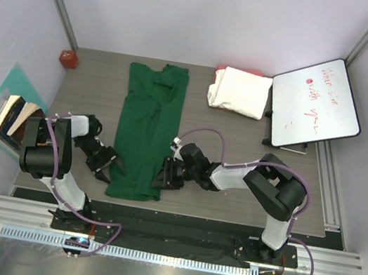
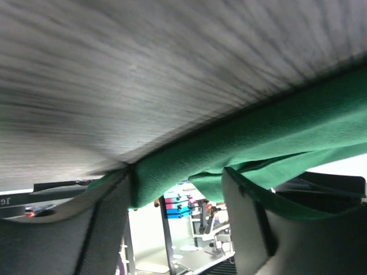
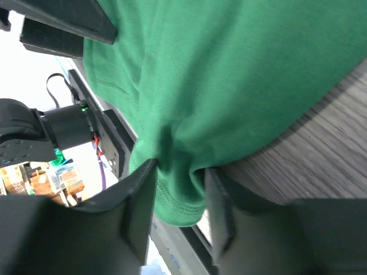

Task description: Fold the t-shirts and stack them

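Both grippers close on the green t-shirt's hem at the table's near edge: left gripper and right gripper each still partly open around cloth. Shallow bites risk one corner slipping, skewing the fold.

Bright, even overhead light; both wrist views blurred close up.

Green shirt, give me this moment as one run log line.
phase: bottom hem grasp | green shirt: flat, lengthwise | left gripper: at left hem corner | right gripper: cloth between fingers | cream bundle: folded, far right
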Controlling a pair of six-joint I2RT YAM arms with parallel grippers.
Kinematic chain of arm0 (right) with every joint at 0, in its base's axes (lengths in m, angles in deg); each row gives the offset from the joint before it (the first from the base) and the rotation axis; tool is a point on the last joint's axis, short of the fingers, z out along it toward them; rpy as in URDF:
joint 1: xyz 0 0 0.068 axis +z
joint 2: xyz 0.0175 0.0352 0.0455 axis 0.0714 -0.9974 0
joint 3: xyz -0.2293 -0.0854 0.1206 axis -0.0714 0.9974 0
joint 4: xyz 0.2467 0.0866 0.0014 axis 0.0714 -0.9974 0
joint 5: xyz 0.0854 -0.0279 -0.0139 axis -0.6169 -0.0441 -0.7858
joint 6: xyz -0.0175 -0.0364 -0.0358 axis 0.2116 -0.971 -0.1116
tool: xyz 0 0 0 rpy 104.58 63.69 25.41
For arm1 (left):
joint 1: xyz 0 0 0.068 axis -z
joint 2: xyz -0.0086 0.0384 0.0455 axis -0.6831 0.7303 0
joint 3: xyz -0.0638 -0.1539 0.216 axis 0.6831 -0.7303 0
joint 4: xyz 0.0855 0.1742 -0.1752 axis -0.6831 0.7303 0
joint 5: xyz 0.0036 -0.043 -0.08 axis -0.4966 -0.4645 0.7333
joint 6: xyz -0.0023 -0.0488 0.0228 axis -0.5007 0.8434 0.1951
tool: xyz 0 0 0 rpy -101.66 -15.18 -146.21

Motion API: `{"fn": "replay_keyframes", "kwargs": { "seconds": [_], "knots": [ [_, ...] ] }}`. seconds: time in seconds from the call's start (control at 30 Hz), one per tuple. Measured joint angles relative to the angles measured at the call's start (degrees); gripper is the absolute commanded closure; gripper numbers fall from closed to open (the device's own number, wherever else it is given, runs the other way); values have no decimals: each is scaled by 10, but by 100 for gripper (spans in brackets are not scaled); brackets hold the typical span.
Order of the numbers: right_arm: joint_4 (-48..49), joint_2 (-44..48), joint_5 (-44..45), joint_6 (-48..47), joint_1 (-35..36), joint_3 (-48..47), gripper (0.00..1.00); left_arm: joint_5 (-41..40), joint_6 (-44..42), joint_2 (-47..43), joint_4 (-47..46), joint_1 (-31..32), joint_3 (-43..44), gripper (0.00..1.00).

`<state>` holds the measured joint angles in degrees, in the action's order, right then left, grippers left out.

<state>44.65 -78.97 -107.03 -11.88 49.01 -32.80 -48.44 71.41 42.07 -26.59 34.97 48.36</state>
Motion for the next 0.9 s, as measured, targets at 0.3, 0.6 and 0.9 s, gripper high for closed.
{"fn": "replay_keyframes", "kwargs": {
  "seconds": [0.3, 0.6, 0.9],
  "knots": [
    [-19, -6, 26, -5, 8, -1, 99, -34, 1, -43, -19, 1, -11, 74],
    [-47, 5, 39, -16, 11, -6, 99, -36, -5, -89, -58, 1, -11, 91],
    [-163, 25, 68, -48, 14, -57, 99, -11, -12, -130, -67, 1, 12, 92]
  ]
}}
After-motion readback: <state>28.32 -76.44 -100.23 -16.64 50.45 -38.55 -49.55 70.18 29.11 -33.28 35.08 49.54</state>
